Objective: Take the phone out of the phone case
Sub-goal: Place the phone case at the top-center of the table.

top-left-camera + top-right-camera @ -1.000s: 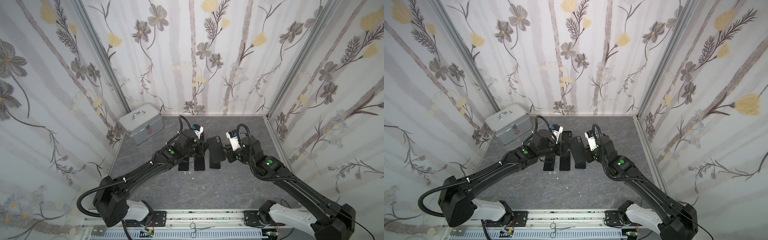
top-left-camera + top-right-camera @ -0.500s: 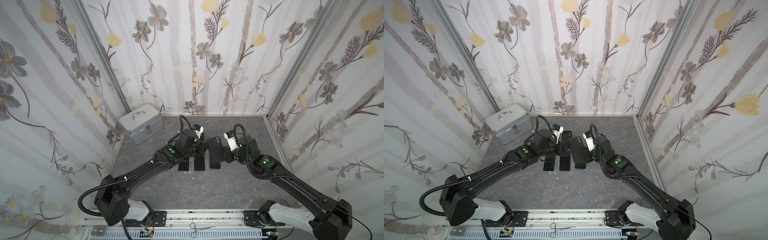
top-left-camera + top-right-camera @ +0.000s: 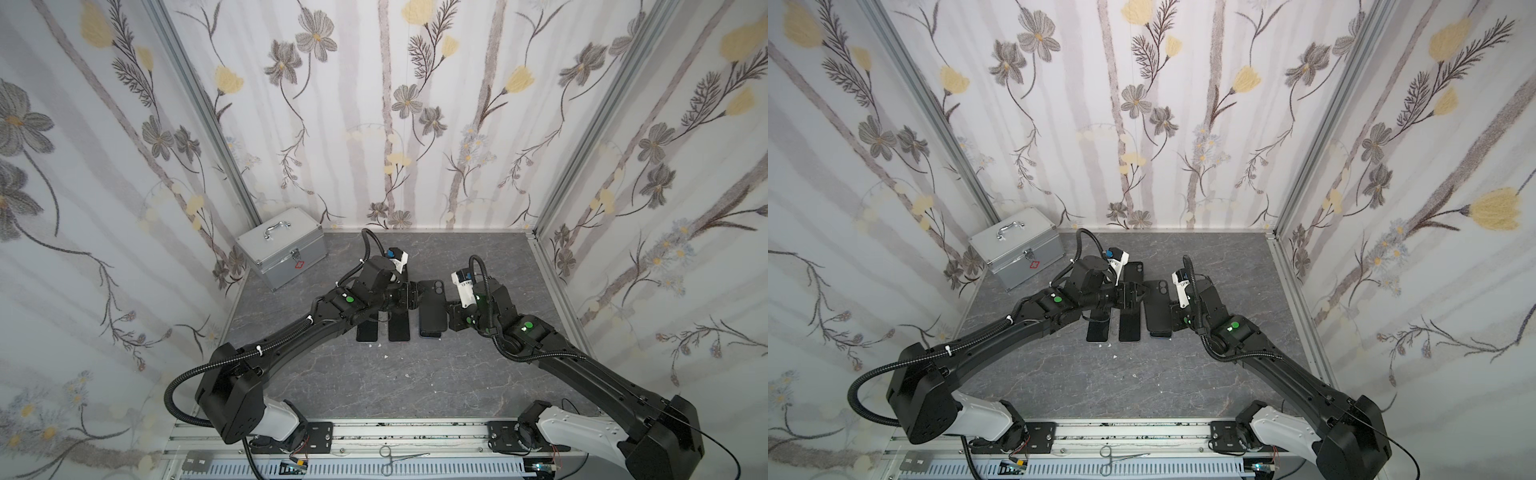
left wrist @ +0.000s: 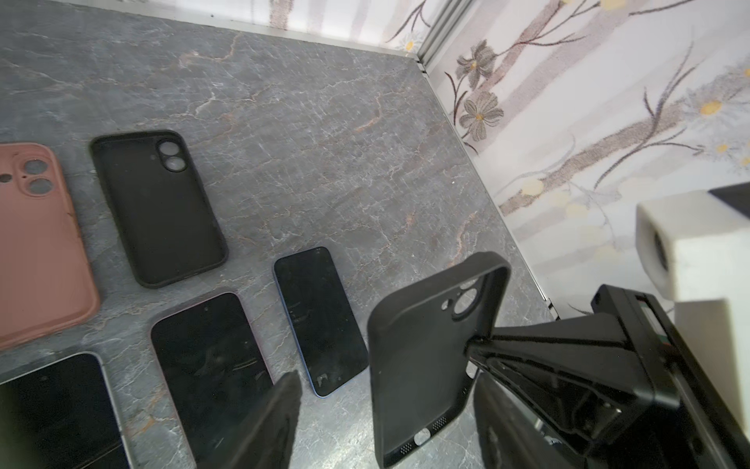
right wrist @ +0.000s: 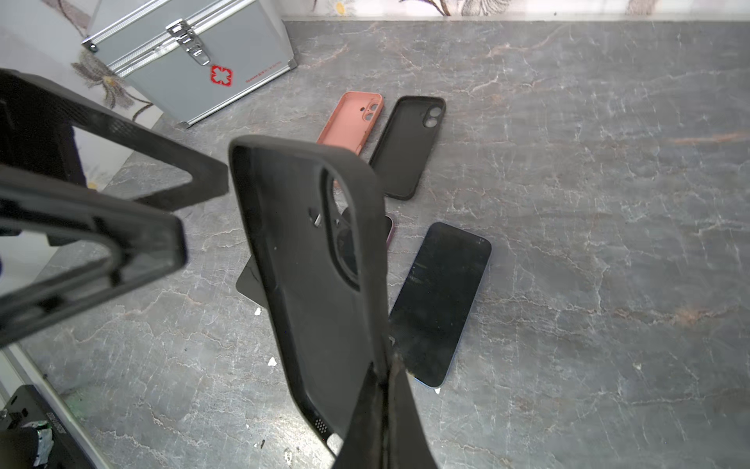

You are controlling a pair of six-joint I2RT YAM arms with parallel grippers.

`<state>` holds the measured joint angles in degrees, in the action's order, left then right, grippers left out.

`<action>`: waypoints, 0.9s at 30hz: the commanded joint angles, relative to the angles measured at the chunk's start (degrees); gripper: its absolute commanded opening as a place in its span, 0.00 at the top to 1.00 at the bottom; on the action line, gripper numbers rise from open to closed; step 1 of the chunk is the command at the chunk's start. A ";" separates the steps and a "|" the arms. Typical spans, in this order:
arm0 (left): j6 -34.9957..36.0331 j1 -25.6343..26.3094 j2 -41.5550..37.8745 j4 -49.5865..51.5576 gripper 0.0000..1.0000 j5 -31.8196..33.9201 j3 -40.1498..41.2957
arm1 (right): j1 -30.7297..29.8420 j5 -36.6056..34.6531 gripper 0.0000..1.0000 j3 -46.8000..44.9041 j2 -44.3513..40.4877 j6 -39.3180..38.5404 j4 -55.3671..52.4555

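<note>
The right gripper [image 3: 452, 316] has its jaws pinched shut on one long side wall of the soft black phone case [image 3: 432, 306], close to the end with the port holes. It holds the case tilted and clear of the grey marbled worktop [image 3: 415, 382]. The case is empty. In the right wrist view the things behind it show through its camera cut-out, and in the left wrist view its hollow inside [image 4: 426, 365] faces the lens.

The blue-edged phone with the dark screen [image 5: 442, 304] lies flat and screen up on the worktop, free of the case and directly beneath it. In both top views the case hides most of it, and only its near end [image 3: 430, 333] shows below the case.

The left gripper [image 3: 409, 297] hangs just beside the case's other long edge, its jaws spread wide and holding nothing. Whether a fingertip touches the case cannot be told.

Two more dark-screened phones [image 4: 211, 377] [image 4: 52, 414] lie side by side next to the blue-edged one, on the left arm's side. Behind them, a pink phone case [image 5: 353, 122] and a second black phone case [image 5: 410, 146] rest hollow side up. A silver metal box with a red cross [image 3: 286, 253] stands in the far corner on the left arm's side.
</note>
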<state>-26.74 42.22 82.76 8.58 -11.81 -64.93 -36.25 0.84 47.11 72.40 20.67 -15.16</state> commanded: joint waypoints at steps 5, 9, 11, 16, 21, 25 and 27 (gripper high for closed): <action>-0.35 -3.74 0.49 -1.64 0.19 7.57 1.24 | 5.45 -0.46 1.00 0.63 3.93 15.02 2.50; 0.89 -5.07 2.10 -1.64 0.19 7.84 1.47 | 8.17 3.76 1.00 2.86 6.56 11.90 2.56; 1.21 -5.51 3.45 -1.68 0.19 7.59 1.06 | 9.55 4.09 1.00 4.47 8.48 10.45 2.02; 1.02 -6.75 6.78 -1.68 0.18 7.67 -0.57 | 12.63 7.89 1.00 9.05 14.06 9.04 1.60; 0.04 -8.51 10.26 -1.73 0.18 8.33 -3.00 | 13.82 6.72 1.00 15.82 22.49 8.24 -1.91; 0.06 -9.41 13.52 -1.95 0.19 8.51 -5.62 | 15.39 7.66 1.00 21.35 29.23 8.29 -3.82; 0.23 -9.77 15.40 -2.07 0.19 8.10 -7.09 | 16.22 7.75 1.00 24.28 32.58 8.31 -5.08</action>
<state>-26.57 32.77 96.49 8.12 -4.12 -70.37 -20.67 7.53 68.55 102.17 29.47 -18.81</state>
